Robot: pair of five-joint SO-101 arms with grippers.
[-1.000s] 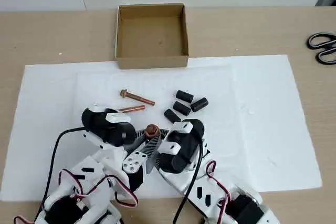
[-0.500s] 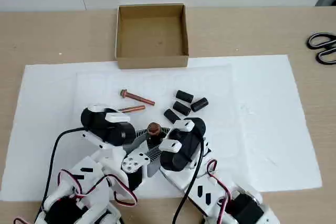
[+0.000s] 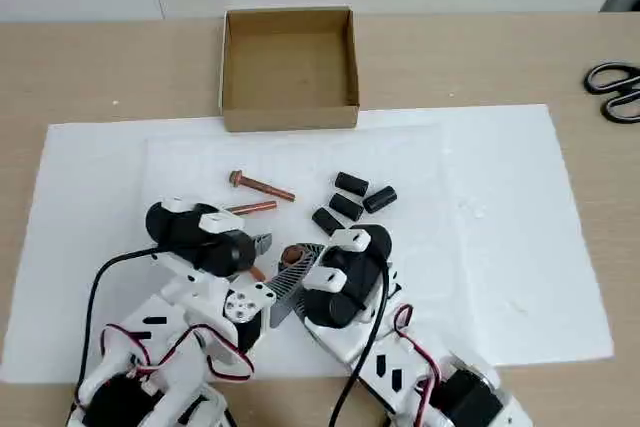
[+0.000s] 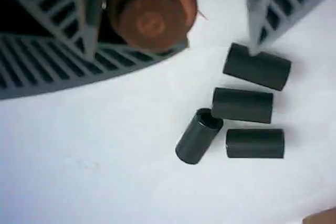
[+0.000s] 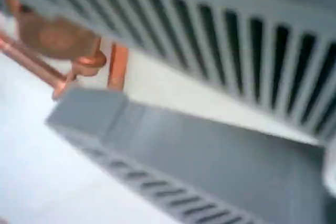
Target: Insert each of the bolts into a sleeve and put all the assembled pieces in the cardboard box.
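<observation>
bolt (image 3: 292,255) is stiff, smooth metal, clenched head-up in the right gripper (image 3: 296,265); left gripper (image 3: 259,245) hangs released beside it. sleeves (image 3: 352,199) look light, apt to roll: pinch across the barrel.

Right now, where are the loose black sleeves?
High view: the four sleeves cluster on the white sheet, right of two loose bolts, between the cardboard box and the right arm.

Two copper bolts (image 3: 261,186) lie near four black sleeves (image 3: 346,207).
</observation>
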